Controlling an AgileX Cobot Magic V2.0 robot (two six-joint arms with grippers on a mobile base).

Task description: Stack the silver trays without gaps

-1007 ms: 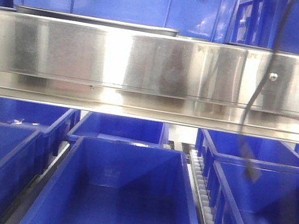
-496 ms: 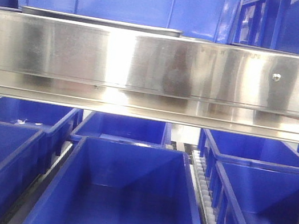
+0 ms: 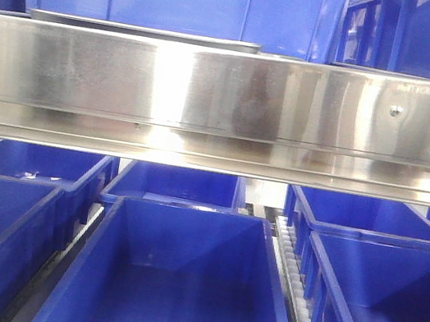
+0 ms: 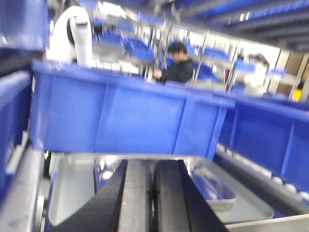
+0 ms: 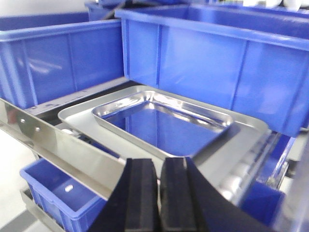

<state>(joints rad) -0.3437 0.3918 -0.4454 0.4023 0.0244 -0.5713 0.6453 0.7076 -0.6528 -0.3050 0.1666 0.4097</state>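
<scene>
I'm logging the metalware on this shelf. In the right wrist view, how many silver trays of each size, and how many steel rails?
Large silver tray: 1
Small silver tray, sitting inside the large one: 1
Steel rail: 1
Total: 3

The left gripper (image 4: 153, 193) has two black fingers (image 4: 133, 193) with flat, matte faces and sloping outer sides. The right gripper (image 5: 158, 198) looks the same: two black blocky fingers (image 5: 141, 195) with squared tips and a thin dark seam between them.
</scene>
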